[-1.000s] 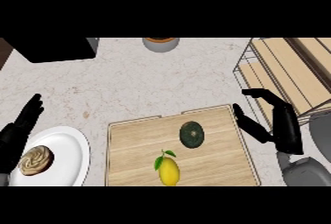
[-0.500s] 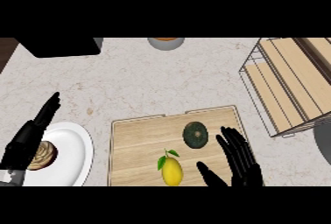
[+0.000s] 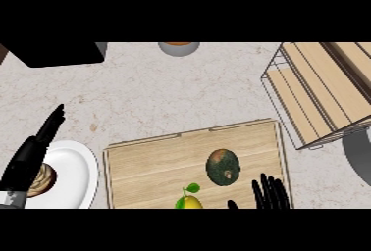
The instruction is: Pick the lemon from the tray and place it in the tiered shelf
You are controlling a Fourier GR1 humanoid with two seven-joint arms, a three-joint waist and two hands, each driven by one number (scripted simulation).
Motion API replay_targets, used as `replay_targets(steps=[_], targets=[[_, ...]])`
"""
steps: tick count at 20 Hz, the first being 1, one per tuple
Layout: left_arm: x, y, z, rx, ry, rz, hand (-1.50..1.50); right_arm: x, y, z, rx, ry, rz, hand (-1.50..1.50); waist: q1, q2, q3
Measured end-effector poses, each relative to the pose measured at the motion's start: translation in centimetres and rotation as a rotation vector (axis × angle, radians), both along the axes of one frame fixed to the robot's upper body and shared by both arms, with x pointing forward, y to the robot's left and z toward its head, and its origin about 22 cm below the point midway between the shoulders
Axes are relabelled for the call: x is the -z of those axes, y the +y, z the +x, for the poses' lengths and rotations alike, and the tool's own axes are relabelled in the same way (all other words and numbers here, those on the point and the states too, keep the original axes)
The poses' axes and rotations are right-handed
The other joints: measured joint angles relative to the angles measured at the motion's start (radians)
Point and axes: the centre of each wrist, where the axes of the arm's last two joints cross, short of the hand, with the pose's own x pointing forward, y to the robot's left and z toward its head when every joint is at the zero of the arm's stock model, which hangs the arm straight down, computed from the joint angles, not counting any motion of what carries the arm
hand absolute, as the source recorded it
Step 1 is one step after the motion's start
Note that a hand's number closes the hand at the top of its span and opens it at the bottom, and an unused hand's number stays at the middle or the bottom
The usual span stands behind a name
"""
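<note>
Left robot hand (image 3: pixel 33 152) rests at far-left edge, fingers straight and together, over a white plate (image 3: pixel 80 171). Wooden tray (image 3: pixel 159 157) sits mid-bench; lemon (image 3: pixel 189 202) lies at its near edge, half cut off from view, avocado (image 3: pixel 223 166) just beyond-right. Right robot hand (image 3: pixel 270 193) presses down on the tray beside the lemon, tipping it, fingers spread straight, holding nothing. Best approach: lift, shift left, come down over the lemon, avoid nudging the avocado. Tiered shelf (image 3: pixel 326 88) waits far right.

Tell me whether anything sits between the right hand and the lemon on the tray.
Nothing visible does. The right hand is open beside the lemon on bare tray wood; the avocado lies farther up, off that line.
</note>
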Motion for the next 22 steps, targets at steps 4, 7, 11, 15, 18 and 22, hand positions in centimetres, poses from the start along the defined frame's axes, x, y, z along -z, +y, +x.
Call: replay_targets(steps=[4,7,11,15,18,22], targets=[[0.0,-0.1,0.1,0.003,-0.003,0.0,0.0,-0.1,0.4,-1.5,0.089,0.08,-0.071,-1.5,0.005,0.006,0.002],[0.3,-0.3,-0.1,0.012,-0.004,-0.003,0.0,-0.6,0.8,-2.4,0.156,0.155,-0.111,-1.5,0.014,0.01,0.003],[0.0,-0.5,0.1,0.02,-0.011,-0.005,0.0,-1.6,1.6,-3.6,0.245,0.25,-0.164,-1.5,0.024,0.012,0.007],[0.1,-0.6,0.1,0.031,-0.013,-0.007,0.0,-3.3,3.0,-4.2,0.334,0.307,-0.22,-1.5,0.039,0.012,0.009],[0.2,-0.6,0.1,0.044,-0.012,-0.008,0.0,-4.5,4.9,-4.2,0.389,0.324,-0.255,-1.5,0.054,0.012,0.012],[0.3,-1.4,0.8,0.067,-0.013,-0.013,0.0,-6.0,8.0,-4.5,0.441,0.332,-0.312,-1.5,0.068,0.015,0.015]])
